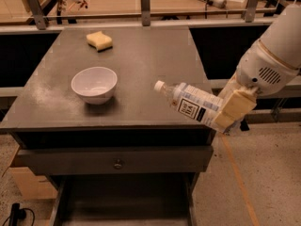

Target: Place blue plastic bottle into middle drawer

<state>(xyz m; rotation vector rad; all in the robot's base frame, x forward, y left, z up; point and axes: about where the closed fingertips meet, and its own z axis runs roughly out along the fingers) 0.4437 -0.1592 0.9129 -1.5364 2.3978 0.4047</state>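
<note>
The blue plastic bottle (190, 104) is clear with a white cap and a pale label with a dark text panel. It hangs tilted in the air over the cabinet's front right corner, cap pointing left and up. My gripper (231, 111) is shut on the bottle's base end, its cream fingers (238, 106) clamped around it. The white arm comes in from the right. The middle drawer (124, 200) stands pulled out at the bottom of the view, below and left of the bottle, showing a dark floor and grey side walls.
A white bowl (94, 84) sits on the dark cabinet top (141, 60) at front left, a yellow sponge (99, 40) at the back. The shut top drawer front with a round knob (118, 164) lies just above the open drawer. A cluttered bench runs behind.
</note>
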